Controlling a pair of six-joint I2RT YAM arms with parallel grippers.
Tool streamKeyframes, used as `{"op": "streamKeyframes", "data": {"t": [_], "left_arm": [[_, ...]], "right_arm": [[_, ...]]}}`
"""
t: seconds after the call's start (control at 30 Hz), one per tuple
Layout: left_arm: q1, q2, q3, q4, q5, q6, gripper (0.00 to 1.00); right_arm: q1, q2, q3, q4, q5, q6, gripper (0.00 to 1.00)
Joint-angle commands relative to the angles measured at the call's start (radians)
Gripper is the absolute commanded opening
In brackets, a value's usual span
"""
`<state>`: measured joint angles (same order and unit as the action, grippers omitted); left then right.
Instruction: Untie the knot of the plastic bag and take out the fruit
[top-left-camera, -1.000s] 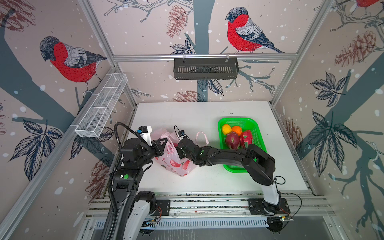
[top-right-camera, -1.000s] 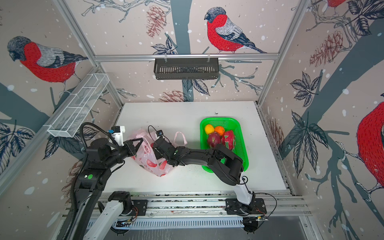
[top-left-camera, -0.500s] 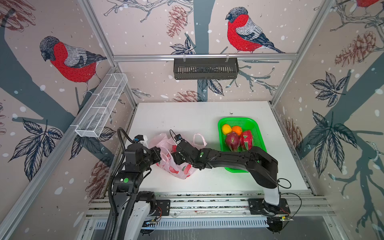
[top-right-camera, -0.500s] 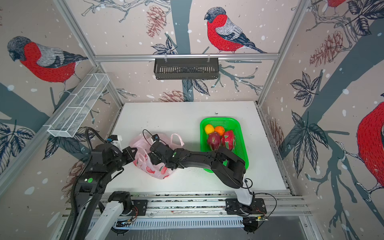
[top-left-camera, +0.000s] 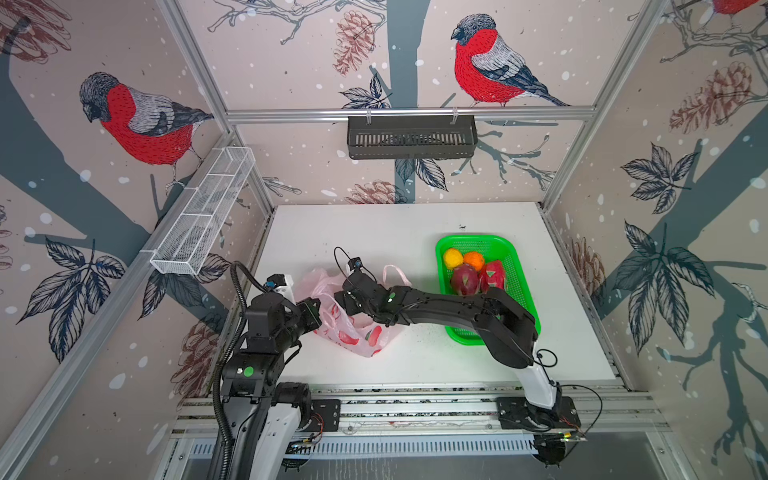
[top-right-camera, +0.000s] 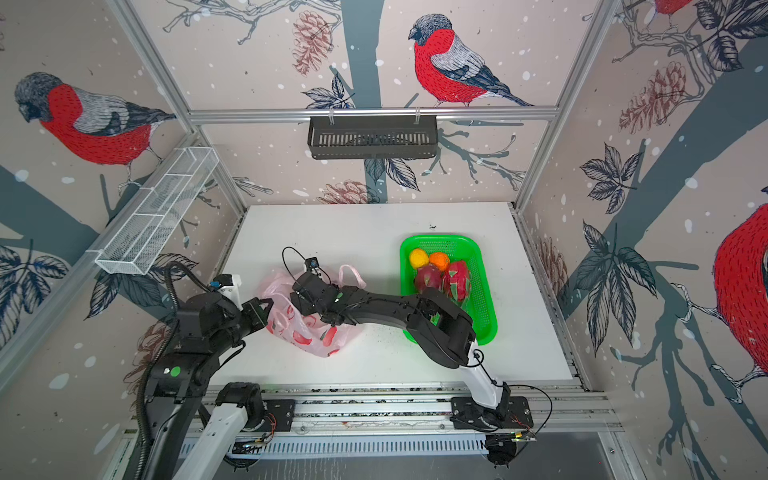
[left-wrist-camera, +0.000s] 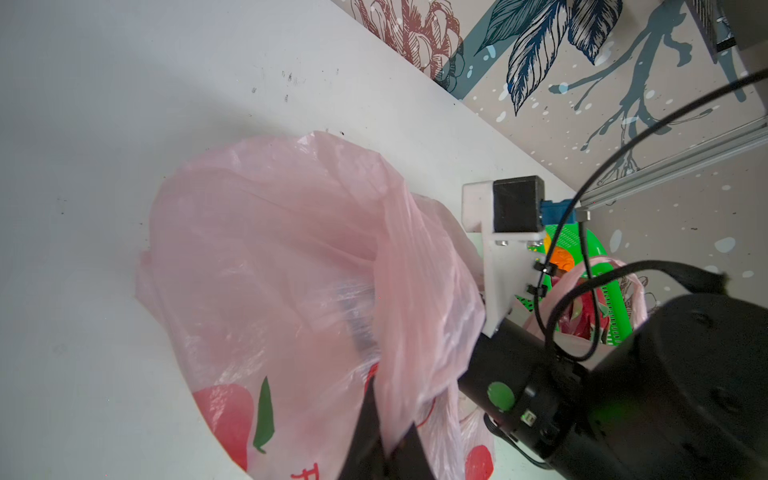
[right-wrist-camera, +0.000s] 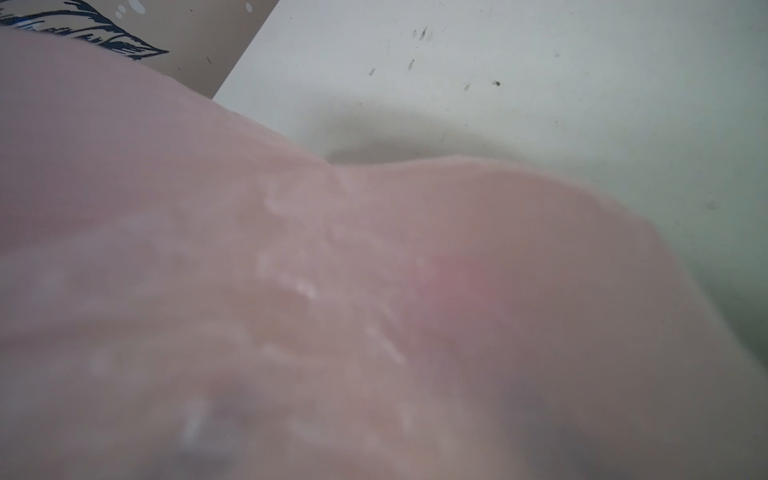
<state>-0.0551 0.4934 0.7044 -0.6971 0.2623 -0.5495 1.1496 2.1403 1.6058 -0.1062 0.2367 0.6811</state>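
The pale pink plastic bag (top-left-camera: 353, 336) (top-right-camera: 299, 332) lies at the table's front left. My left gripper (top-left-camera: 316, 309) (left-wrist-camera: 390, 419) is shut on a fold of the film at the bag's mouth. My right gripper (top-left-camera: 345, 299) reaches into that mouth, its fingers hidden by the film. The right wrist view shows mostly blurred pink bag film (right-wrist-camera: 291, 291). The knot is out of view, and one handle loop (top-left-camera: 395, 274) lies loose. Fruit sits in the green basket: a yellow ball (top-left-camera: 453, 257), an orange (top-left-camera: 473, 260) and two dragon fruits (top-left-camera: 464, 279) (top-left-camera: 493, 275).
The green mesh basket (top-left-camera: 511, 291) stands at the table's right, partly under my right arm. A black rack (top-left-camera: 411, 137) hangs on the back wall. A white wire shelf (top-left-camera: 203, 216) is fixed to the left wall.
My left gripper has come down and toward the front with the bag's edge. My right gripper has opened wider in the bag's mouth. The bag sits lower and flatter.
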Motion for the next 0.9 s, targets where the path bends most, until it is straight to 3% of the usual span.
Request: {"op": "streamKeyframes", "data": {"t": [0.0,0.87], "left_arm": [[0.004,-0.007,-0.002,0.007,0.039,0.013,0.0],[0.003,-0.033,-0.025,0.013,0.112,0.028,0.0]], "right_arm": [[-0.012,0.027,0.028,-0.016,0.01,0.062,0.96],[-0.056,0.159,0.13,-0.029,0.003,0.17,1.0]]}}
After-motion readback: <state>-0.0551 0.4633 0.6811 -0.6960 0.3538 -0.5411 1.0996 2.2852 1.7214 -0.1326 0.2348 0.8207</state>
